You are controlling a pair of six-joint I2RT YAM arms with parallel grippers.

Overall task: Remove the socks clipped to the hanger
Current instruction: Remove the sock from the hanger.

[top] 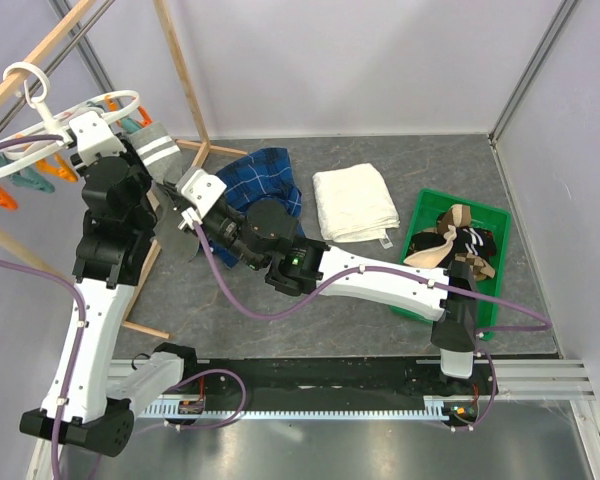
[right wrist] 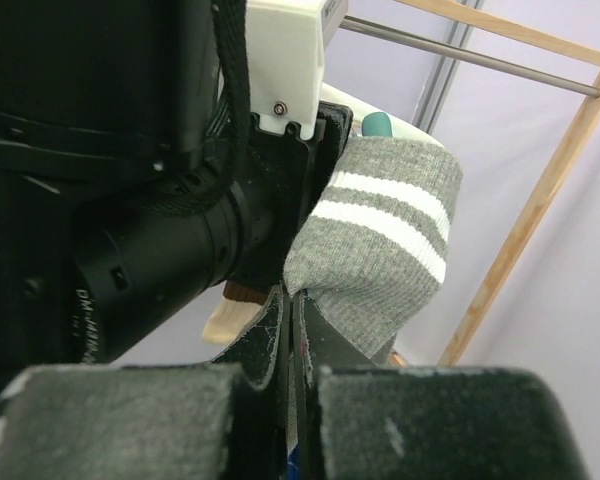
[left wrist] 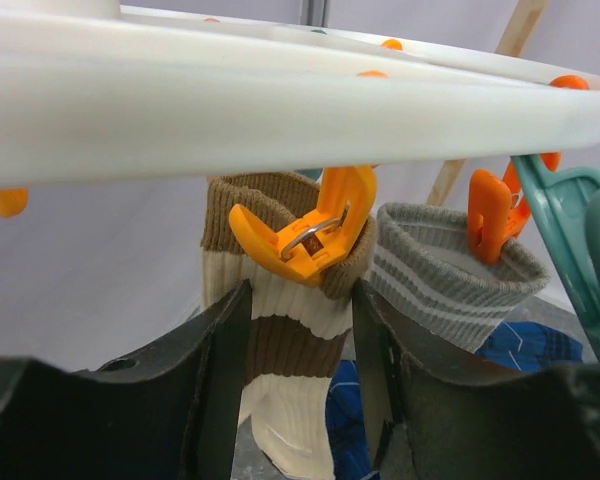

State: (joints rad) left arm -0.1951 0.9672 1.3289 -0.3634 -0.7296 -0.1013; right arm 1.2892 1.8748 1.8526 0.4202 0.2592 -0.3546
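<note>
Top external view: at far left, the white hanger carries clipped socks. There the left gripper stands open astride a brown-striped sock; lettering on the left arm's motor, in the right wrist view, begins "DM". Next, the right gripper is pinched tight on a grey sock. At right, a green bin holds loose socks

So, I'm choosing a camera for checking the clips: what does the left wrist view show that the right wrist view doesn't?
Left wrist only: the orange clip biting the cuff of the brown-and-cream sock, and the left gripper open around that sock. Right wrist only: the right gripper closed on the side of the grey sock. Both: the grey sock.
</note>
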